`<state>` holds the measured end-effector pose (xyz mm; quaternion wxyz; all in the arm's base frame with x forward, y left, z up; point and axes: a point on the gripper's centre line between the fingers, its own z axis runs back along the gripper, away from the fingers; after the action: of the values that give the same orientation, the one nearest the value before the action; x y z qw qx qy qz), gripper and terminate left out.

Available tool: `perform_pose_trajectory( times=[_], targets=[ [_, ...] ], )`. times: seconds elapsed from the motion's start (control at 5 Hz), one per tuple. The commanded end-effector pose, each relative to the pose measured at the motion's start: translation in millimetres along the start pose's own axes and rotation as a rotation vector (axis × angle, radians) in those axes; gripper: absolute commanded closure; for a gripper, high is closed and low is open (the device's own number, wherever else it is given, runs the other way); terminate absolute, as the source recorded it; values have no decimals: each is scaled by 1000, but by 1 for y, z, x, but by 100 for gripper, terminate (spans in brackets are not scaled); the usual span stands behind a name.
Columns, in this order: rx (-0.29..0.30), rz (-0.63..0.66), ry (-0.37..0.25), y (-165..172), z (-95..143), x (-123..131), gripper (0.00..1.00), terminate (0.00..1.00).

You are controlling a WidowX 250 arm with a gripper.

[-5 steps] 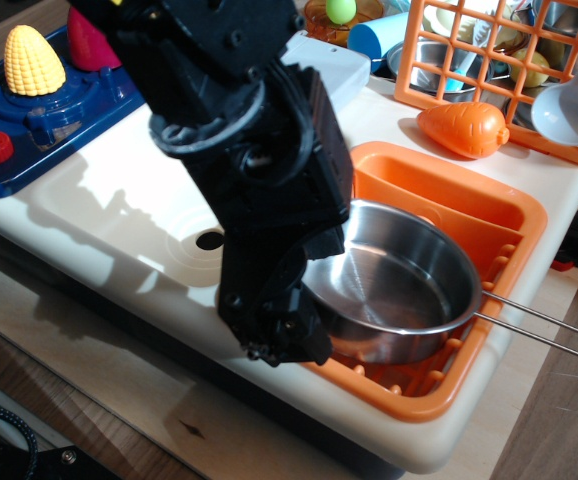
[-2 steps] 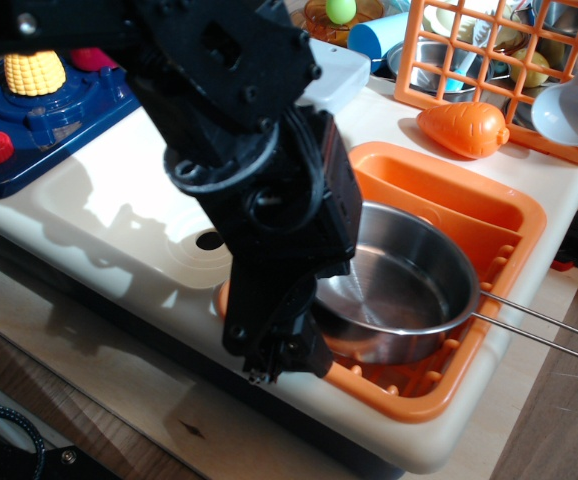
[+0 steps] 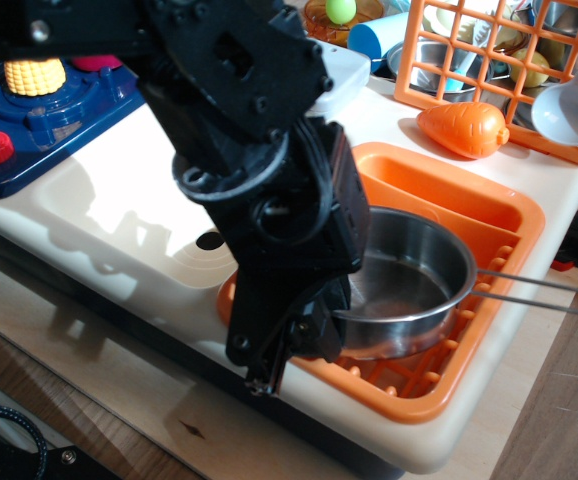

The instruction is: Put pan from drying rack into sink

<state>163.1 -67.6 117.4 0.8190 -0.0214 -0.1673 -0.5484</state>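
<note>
The pan (image 3: 414,285) — shiny steel, straight-sided, its two-wire handle pointing right — is seen tilted inside the orange drying rack (image 3: 489,215). Its near rim is pinched by the black hand (image 3: 309,335). The cream sink (image 3: 119,215) lies alongside, left — nothing visible inside.

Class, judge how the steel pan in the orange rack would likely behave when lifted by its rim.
The pan looks rigid, thin polished metal, so probably light but slippery. Its long wire handle juts past the drying rack, so it may tilt that way. The gripper sits at the near rim.
</note>
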Motion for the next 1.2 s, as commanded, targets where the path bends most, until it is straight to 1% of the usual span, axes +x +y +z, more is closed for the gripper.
perform_pose_trajectory(
  times=[0.0,0.2,0.4,0.6,0.8,1.0],
  targets=[
    [19,-8,-1,6,4,5,100,0],
    [16,-1,6,7,5,8,100,0],
    [-3,-22,81,15,21,10,100,0],
    [6,-25,105,27,43,-2,100,0],
    [13,-14,155,48,71,-17,100,0],
    [46,27,162,68,81,-43,100,0]
  ],
)
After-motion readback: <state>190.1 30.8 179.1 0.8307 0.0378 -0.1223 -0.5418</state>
